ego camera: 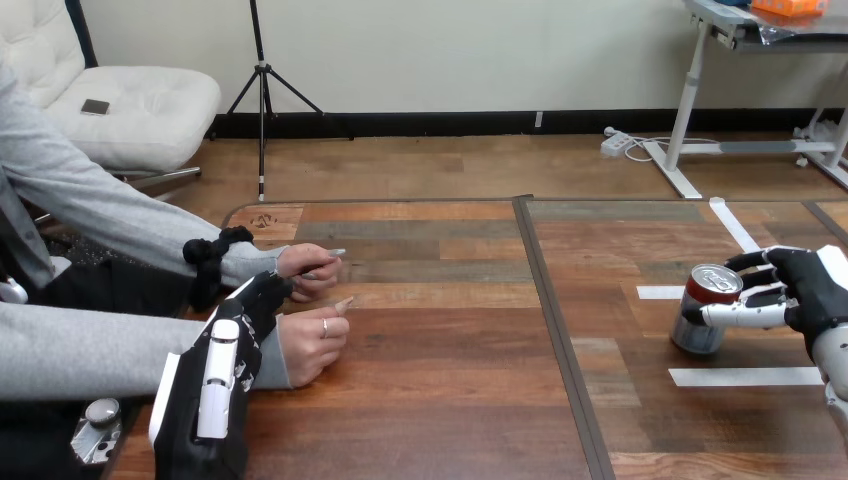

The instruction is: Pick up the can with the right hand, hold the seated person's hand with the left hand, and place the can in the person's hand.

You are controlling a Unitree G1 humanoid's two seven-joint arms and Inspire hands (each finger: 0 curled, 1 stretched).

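Lowest in the frame, at the bottom left, the robot's left hand (225, 365) reaches up and to the right, its white-shelled back facing up. It lies over the wrist of the person's nearer hand (312, 345), which rests loosely curled on the tabletop (450, 390). The tip of the left hand ends between that hand and the person's farther hand (308, 272), which rests just above it. I cannot tell whether the left hand is spread or closed on the wrist.

Well apart from them, at the right edge of the frame, the right hand (812, 285) comes in from the side with its fingers (745, 315) still open round the can (711, 288). The can stands upright on the tabletop, between two strips of white tape (745, 376).
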